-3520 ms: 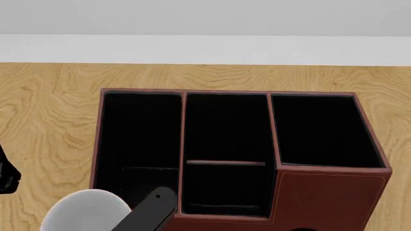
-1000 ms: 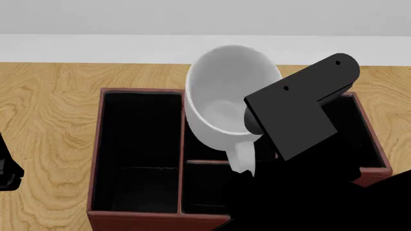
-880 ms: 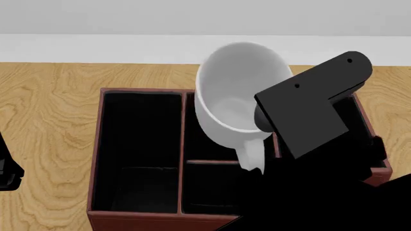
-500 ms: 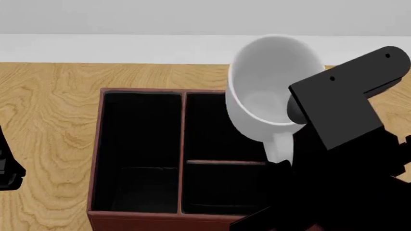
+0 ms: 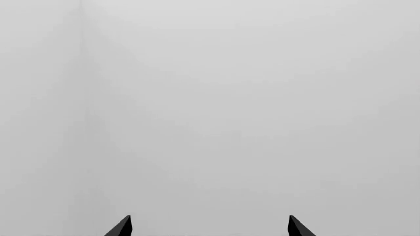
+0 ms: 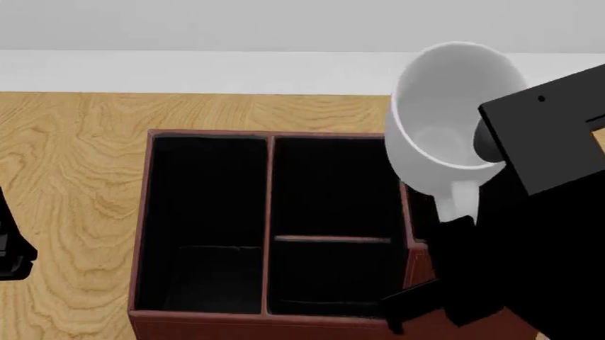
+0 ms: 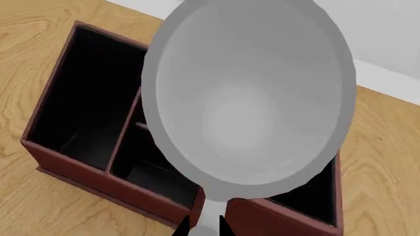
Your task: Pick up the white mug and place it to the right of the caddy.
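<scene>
— Where is the white mug (image 6: 452, 106) at this moment?

— In the air, carried by the right arm over the right-hand part of the caddy (image 6: 269, 234). Its open mouth faces the head camera and its handle points down toward the robot. In the right wrist view the white mug (image 7: 249, 93) fills most of the picture, with the caddy (image 7: 85, 142) below it on the wooden surface (image 6: 66, 177).

— And the right claw (image 7: 200, 227)?

— It is closed on the mug's handle; two dark fingertips pinch the handle's lower end at the edge of the wrist picture. From the head, the arm's black body covers the caddy's right end.

— What about the left claw (image 5: 208, 231)?

— Only two dark fingertips show, set well apart, with nothing between them, against a plain grey background. It holds nothing.
</scene>
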{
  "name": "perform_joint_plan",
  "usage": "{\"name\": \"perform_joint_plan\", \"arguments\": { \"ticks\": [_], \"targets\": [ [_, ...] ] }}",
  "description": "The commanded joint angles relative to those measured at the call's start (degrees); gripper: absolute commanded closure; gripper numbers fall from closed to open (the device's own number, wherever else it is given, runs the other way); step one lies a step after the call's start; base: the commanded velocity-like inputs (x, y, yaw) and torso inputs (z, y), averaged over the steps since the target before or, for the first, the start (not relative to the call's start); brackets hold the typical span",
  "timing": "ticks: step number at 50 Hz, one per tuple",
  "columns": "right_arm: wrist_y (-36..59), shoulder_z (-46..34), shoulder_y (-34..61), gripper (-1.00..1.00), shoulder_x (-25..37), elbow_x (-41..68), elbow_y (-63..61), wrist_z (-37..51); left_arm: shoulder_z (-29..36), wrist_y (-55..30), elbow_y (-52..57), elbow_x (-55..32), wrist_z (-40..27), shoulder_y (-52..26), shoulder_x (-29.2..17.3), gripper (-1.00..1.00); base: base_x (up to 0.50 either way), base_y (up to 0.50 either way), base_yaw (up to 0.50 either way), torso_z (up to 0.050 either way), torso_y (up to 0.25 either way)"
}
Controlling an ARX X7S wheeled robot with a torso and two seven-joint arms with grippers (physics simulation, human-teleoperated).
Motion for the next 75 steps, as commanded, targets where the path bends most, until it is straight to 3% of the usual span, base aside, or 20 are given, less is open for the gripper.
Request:
{"name": "perform_joint_plan", "arguments": {
  "ticks": [1,42,75],
  "targets": [
    [1.4,0.7,0.3,1.0,1.1,-4.6,2.9,-2.0,-0.3,0.9,-0.4,-0.5,0.2,0.3,0.0,-1.0,0.0,0.0,0.0,0.0,0.0],
    [2.1,1.7,-1.4,1.0,7.4,-14.6,8.1,-6.5,-0.2,1.0,0.1,-1.4,-0.8,0.5,-0.8,-1.0,0.0,0.0,0.0,0.0,0.0],
    [0.6,0.5,-3.8,1.0,7.9,-25.5,14.0,-13.2,1.9,-0.4,0.0,-1.5,-1.9,-1.2,-1.2,-1.0,0.0,0.0,0.0,0.0,0.001]
  ]
}}
